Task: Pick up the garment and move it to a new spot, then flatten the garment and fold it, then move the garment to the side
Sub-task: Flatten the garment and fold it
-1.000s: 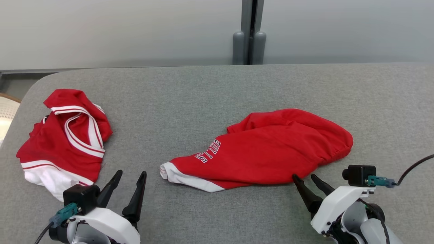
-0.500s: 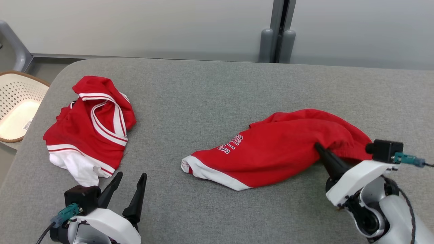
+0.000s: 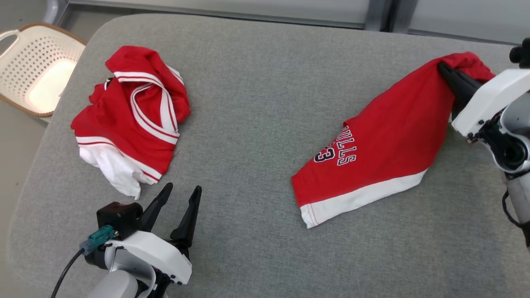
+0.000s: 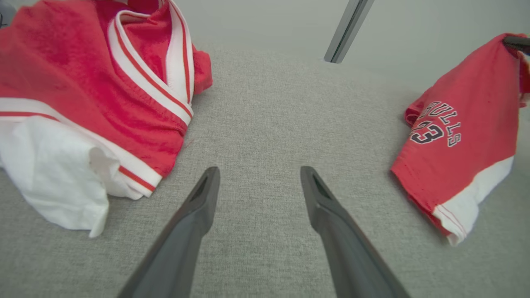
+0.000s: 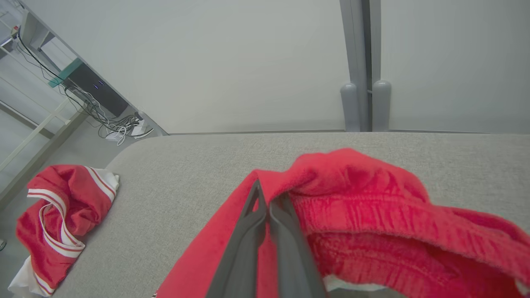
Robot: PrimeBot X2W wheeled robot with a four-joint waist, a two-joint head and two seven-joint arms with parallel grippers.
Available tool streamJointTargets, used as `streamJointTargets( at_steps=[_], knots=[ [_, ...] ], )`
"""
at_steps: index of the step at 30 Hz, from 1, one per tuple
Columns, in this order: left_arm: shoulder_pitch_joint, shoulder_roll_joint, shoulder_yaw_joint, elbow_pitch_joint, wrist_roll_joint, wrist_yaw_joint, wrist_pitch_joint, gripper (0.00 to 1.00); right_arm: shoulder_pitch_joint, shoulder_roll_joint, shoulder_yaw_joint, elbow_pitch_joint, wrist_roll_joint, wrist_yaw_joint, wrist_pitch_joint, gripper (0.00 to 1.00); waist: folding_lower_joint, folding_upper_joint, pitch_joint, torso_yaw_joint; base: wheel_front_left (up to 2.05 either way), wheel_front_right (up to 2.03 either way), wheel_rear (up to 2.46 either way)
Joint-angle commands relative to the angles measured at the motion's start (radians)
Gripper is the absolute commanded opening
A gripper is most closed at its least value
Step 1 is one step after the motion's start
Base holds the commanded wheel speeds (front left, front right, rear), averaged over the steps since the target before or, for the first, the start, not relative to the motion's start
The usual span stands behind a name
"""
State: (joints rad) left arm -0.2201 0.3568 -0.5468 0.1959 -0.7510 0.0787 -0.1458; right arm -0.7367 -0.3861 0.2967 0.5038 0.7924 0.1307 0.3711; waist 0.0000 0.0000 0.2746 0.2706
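The garment is a pair of red shorts with a white hem and "BULLS 23" lettering. It hangs slanted at the right of the grey table, its hem end down near the surface. My right gripper is shut on its gathered upper edge, lifted off the table. The right wrist view shows the fingers pressed together on the red cloth. My left gripper stands open at the near left over bare table, with nothing between its fingers. The garment is far to its right.
A second red-and-white garment lies crumpled at the table's left, just beyond my left gripper; it is also in the wrist views. A cream perforated basket stands on the floor past the left edge.
My right gripper closed on the garment's right end and raised it, so the cloth now hangs stretched instead of lying heaped. The head camera has turned and tilted. The left gripper stays open.
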Motion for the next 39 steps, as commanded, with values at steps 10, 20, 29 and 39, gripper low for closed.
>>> streamJointTargets(
  at_steps=[10, 20, 29, 39],
  knots=[
    [-0.061, -0.024, -0.01, 0.08, 0.004, -0.027, -0.03, 1.0, -0.148, 0.05, 0.146, 0.212, 0.031, 0.0, -0.126, 1.0, 0.0, 0.0, 0.029, 0.033, 0.0, 0.0, 0.0],
    [-0.02, 0.006, -0.004, 0.077, 0.001, -0.006, -0.024, 1.0, -0.018, 0.032, 0.275, 0.111, 0.101, 0.0, -0.386, 1.0, 0.0, 0.0, -0.064, -0.068, 0.0, 0.0, 0.0],
    [0.013, 0.029, -0.008, 0.032, -0.007, 0.017, -0.002, 1.0, 0.172, -0.03, 0.256, 0.057, 0.149, 0.0, -0.448, 1.0, 0.0, 0.0, -0.099, -0.117, 0.0, 0.0, 0.0],
    [-0.014, 0.035, -0.019, 0.006, 0.0, 0.015, 0.017, 1.0, 0.103, -0.034, 0.241, 0.222, 0.121, 0.0, -0.351, 1.0, 0.0, 0.0, -0.027, -0.062, 0.0, 0.0, 0.0]
  ],
)
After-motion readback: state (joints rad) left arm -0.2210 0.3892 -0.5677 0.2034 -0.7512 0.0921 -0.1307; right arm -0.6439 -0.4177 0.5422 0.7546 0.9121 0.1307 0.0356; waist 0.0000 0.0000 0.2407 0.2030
